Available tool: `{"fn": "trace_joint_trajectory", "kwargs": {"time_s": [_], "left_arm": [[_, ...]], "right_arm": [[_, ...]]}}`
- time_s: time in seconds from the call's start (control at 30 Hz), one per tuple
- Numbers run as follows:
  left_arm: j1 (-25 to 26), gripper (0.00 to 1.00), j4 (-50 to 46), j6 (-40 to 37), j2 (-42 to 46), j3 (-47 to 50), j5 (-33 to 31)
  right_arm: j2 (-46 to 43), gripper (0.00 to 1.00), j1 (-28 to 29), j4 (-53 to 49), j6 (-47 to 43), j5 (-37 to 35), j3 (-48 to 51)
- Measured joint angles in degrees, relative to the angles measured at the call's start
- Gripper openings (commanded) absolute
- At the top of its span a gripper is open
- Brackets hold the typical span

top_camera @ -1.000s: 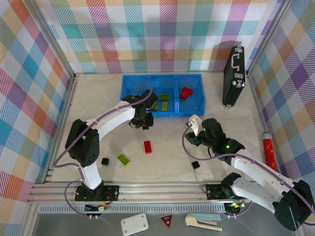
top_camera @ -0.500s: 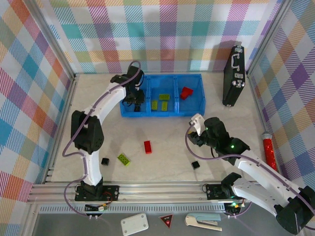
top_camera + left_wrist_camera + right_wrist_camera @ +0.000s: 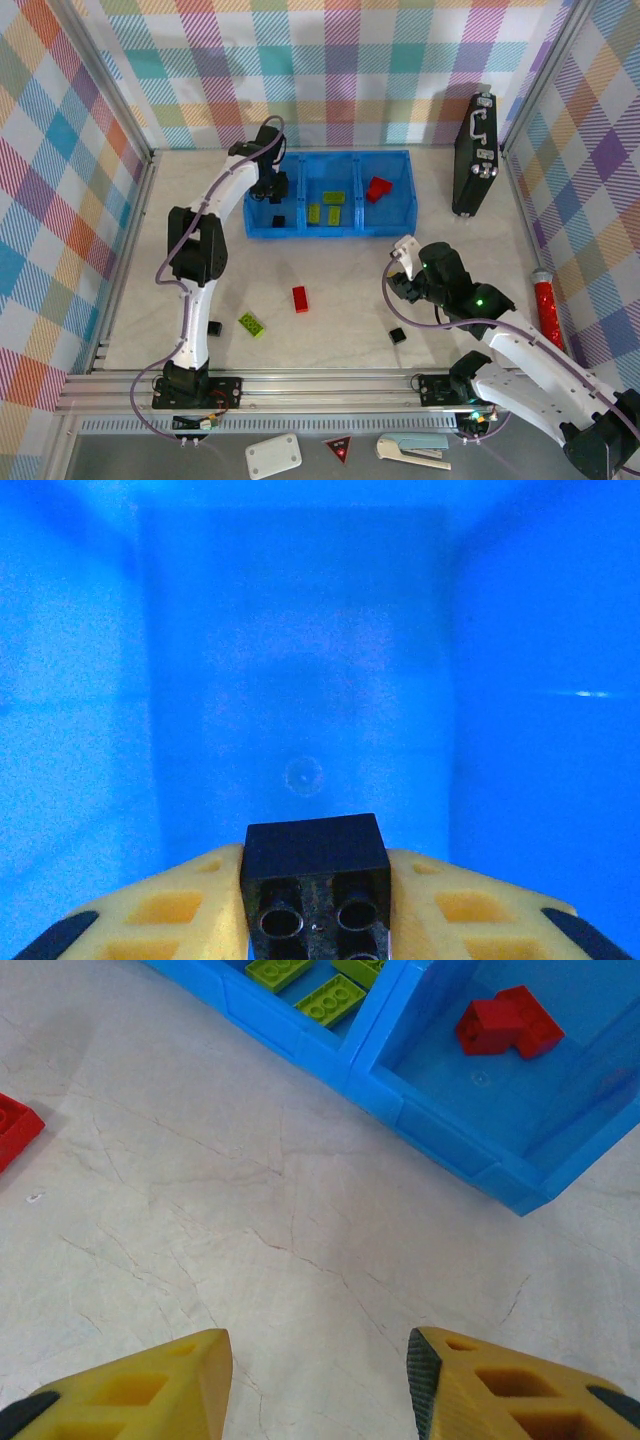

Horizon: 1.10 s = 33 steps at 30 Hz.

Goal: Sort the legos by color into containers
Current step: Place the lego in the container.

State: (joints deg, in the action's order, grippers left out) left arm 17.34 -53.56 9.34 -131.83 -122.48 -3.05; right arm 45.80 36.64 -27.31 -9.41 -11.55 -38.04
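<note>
My left gripper [image 3: 278, 214] hangs over the left compartment of the blue tray [image 3: 400, 225], shut on a black lego [image 3: 315, 855] whose studs face the left wrist camera, above the bare blue floor [image 3: 300, 680]. Green legos [image 3: 332, 198] lie in the middle compartment and red legos [image 3: 377, 188] in the right one. On the table lie a red lego [image 3: 300, 299], a green lego [image 3: 251, 324] and two black legos [image 3: 397, 336]. My right gripper [image 3: 400, 268] is open over bare table in front of the tray's right end [image 3: 440, 1125], nothing between its fingertips [image 3: 318, 1365].
A black upright case [image 3: 474, 155] stands at the back right. A red stick [image 3: 546, 306] lies by the right wall. Plaid walls enclose the table on three sides. Bare table stretches between the tray and the loose legos.
My left arm has carried the black lego from in front of the tray back over the left compartment. The right gripper has drifted slightly right and nearer.
</note>
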Motion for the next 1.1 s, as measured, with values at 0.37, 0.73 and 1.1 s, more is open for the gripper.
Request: {"fn": "trace_joint_trajectory", "kwargs": {"time_s": [0.37,0.73,1.1], "left_arm": [[-0.24,0.4,-0.52,-0.9,-5.79,-1.88,2.05],[-0.24,0.46,-0.61,-1.29,-6.97,-1.88,3.19],[-0.24,0.47,-2.05,-1.2,-5.73,-1.75,4.17]], "right_arm": [[0.31,0.52,0.0,-0.7,0.04,0.07,-0.02],[2.51,0.58,0.0,-1.22,1.53,1.29,-1.18],[5.64,0.64,0.0,-4.24,7.19,1.68,-2.82]]}}
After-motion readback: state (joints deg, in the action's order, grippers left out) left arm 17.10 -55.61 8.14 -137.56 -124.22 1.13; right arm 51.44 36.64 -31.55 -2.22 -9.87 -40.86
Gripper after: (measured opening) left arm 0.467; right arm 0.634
